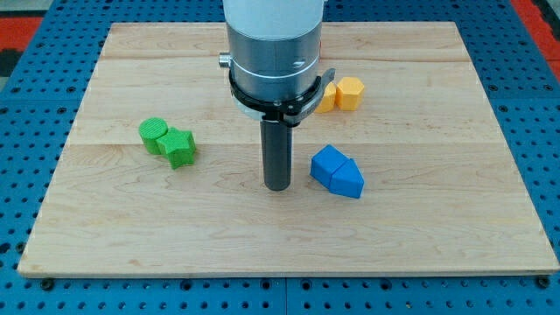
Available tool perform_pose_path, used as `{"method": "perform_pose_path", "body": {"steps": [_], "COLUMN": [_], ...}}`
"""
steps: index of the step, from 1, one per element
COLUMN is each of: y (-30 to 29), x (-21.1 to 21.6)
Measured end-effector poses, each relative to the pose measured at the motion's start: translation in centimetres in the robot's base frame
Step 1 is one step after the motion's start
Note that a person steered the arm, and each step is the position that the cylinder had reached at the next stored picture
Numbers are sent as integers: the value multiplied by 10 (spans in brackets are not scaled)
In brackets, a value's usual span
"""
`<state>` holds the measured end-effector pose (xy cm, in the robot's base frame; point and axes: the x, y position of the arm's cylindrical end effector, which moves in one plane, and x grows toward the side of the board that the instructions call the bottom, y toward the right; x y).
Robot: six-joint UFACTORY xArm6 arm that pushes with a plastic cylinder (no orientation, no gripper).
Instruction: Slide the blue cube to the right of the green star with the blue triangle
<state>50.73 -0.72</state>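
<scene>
The blue cube point(326, 164) and the blue triangle point(349, 179) touch each other right of the board's middle, the cube on the left. The green star point(180, 147) lies at the view's left, touching a green cylinder point(153, 135) on its upper left. My tip point(277, 185) rests on the board just left of the blue cube, with a small gap between them. The star is well to the left of my tip.
A yellow block point(349, 92) and an orange block point(326, 98) sit together at the upper middle right, partly behind the arm's grey body point(273, 52). The wooden board point(437, 236) lies on a blue pegboard.
</scene>
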Motion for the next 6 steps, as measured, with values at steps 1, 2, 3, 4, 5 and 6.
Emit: {"method": "perform_pose_path", "body": {"steps": [1,2,3,4,5,6], "y": [0,51,108,115,141,183], "x": [1,5,5,8,11,11]}}
